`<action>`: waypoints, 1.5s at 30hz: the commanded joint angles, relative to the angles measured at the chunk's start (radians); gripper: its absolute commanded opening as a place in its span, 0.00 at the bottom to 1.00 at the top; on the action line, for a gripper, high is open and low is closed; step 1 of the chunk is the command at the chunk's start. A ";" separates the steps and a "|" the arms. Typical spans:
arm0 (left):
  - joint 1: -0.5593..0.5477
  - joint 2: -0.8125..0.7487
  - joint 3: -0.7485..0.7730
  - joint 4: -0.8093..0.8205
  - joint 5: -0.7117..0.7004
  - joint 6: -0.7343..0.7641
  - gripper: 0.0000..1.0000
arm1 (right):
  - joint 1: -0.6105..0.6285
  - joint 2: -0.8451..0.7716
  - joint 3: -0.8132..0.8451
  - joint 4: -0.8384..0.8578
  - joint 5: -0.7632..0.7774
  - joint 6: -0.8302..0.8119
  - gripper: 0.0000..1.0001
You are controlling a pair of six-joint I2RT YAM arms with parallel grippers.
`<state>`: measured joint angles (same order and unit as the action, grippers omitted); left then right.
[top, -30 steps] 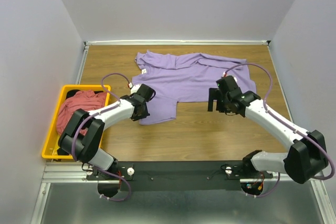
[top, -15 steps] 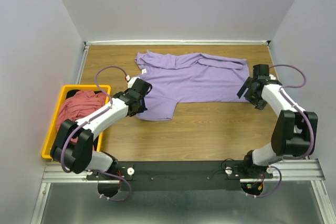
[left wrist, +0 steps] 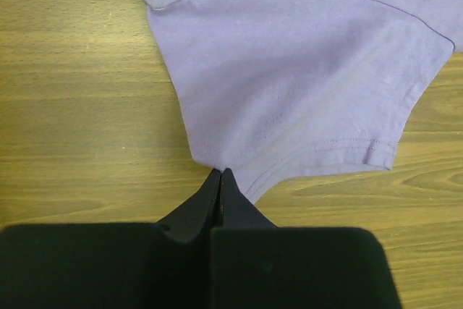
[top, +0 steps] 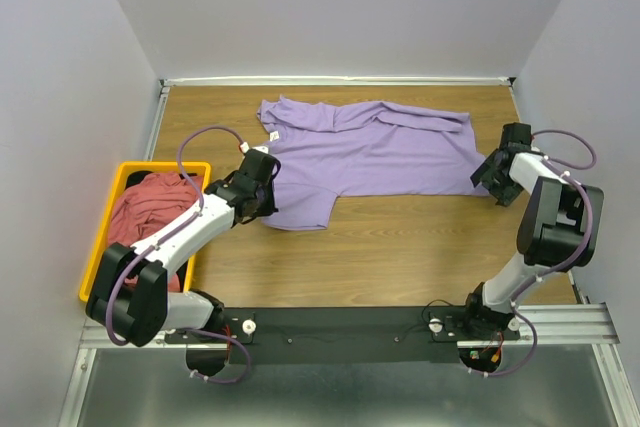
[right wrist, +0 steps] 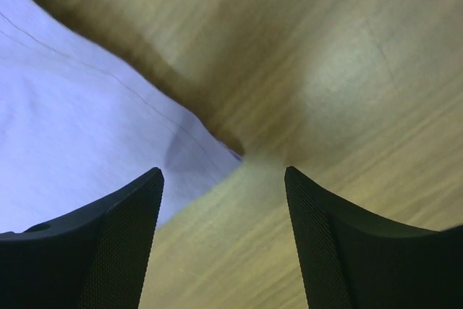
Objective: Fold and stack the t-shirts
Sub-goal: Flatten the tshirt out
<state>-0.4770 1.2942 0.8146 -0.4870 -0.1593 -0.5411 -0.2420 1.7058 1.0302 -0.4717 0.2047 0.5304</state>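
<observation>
Purple shirt (top: 370,152) lies spread across the far half of the table (top: 400,247), neck label to the left, some loose folds along its top edge. Red shirt (top: 150,202) sits bunched in the yellow bin (top: 100,267) at the left, not yet touched.

Left gripper (left wrist: 221,175): fingers pressed together, tips touching the sleeve hem at its near corner. Cannot tell whether any cloth is caught between them.

Right gripper (right wrist: 224,171): fingers (right wrist: 130,208) spread, set down low on either side of the shirt's right-hand bottom corner. The corner tip lies between them, nothing pinched yet.

Step in hand, as I judge it: take hold of both ends before the fold.

To do it well:
- Right side should close only once the corner sits well inside the pads; the point of cloth is thin and could slip out.
- Grab a single layer with its hem, not the table.
- Confirm the left hold before lifting.
- Raise both ends together, evenly, so the shirt stays flat.
</observation>
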 commanded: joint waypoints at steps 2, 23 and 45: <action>0.006 -0.013 -0.019 0.007 0.055 0.006 0.00 | -0.008 0.048 0.041 0.051 -0.034 0.000 0.71; 0.021 -0.035 0.003 -0.025 0.027 0.021 0.00 | -0.008 0.064 -0.038 0.010 -0.057 0.037 0.58; 0.051 -0.038 0.021 -0.021 0.046 0.044 0.00 | 0.067 0.170 0.045 -0.093 -0.030 0.019 0.21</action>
<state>-0.4438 1.2793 0.8070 -0.5034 -0.1272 -0.5175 -0.1844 1.8114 1.1164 -0.4644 0.2012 0.5373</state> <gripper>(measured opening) 0.007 0.243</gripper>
